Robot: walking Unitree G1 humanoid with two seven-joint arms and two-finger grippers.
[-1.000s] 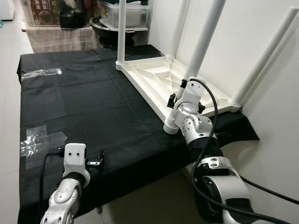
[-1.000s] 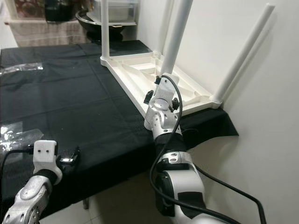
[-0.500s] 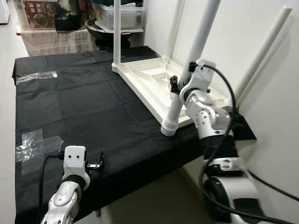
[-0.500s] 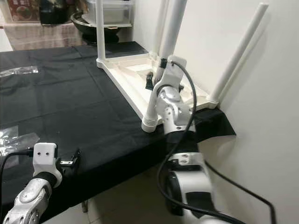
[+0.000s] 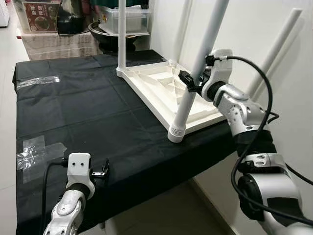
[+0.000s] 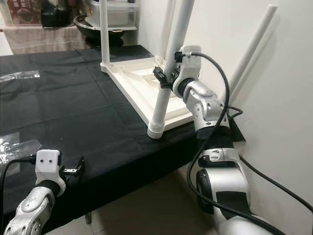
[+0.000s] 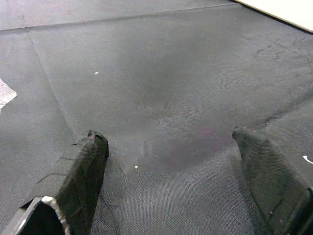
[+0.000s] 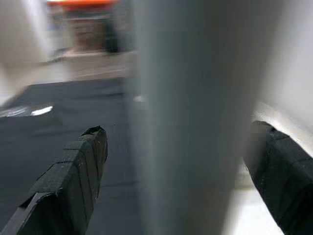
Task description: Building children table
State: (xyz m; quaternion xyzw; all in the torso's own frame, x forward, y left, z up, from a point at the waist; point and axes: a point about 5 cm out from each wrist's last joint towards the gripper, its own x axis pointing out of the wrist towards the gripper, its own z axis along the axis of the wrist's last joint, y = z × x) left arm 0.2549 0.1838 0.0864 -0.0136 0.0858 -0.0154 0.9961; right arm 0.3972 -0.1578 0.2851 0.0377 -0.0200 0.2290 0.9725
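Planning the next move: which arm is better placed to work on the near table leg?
The right. Its gripper sits at the near leg of the upturned white table, fingers either side of it. The left gripper hovers open over the black cloth, far from any leg.

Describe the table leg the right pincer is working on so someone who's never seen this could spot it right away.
Start at the black cloth covering the work surface; at its right end, against the wall, a white tabletop lies upside down. The leg stands at the tabletop's nearest corner, at the cloth's front edge. Unlike the other white legs, it has the right pincer around its middle.
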